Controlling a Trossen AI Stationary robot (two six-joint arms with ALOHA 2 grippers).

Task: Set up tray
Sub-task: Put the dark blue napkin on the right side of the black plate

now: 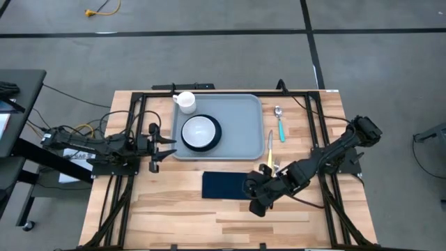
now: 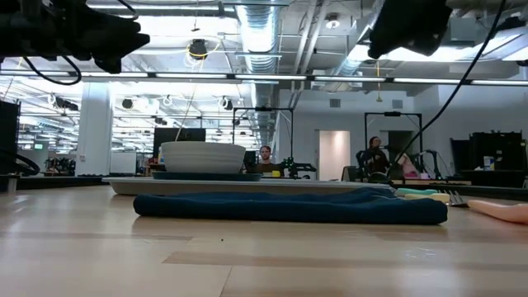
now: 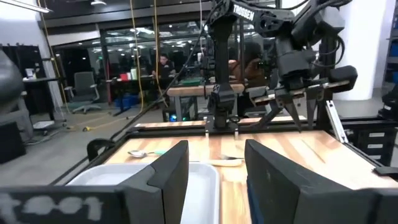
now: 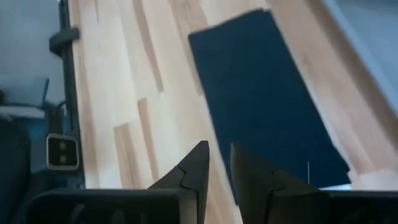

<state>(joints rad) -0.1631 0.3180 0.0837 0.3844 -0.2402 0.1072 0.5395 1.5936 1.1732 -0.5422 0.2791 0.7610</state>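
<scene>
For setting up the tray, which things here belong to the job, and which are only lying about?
Belong to the job:
- tray
- bowl on plate, on the tray
- white mug, at the tray's corner
- navy napkin
- teal-handled spoon
- yellow-handled knife

Lying about:
- yellow cable on the floor

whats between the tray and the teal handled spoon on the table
Bare wood and the blade tip of the yellow-handled knife. In the high view the spoon lies just off the tray on its right side, with the knife's tip in the strip between them.
</scene>
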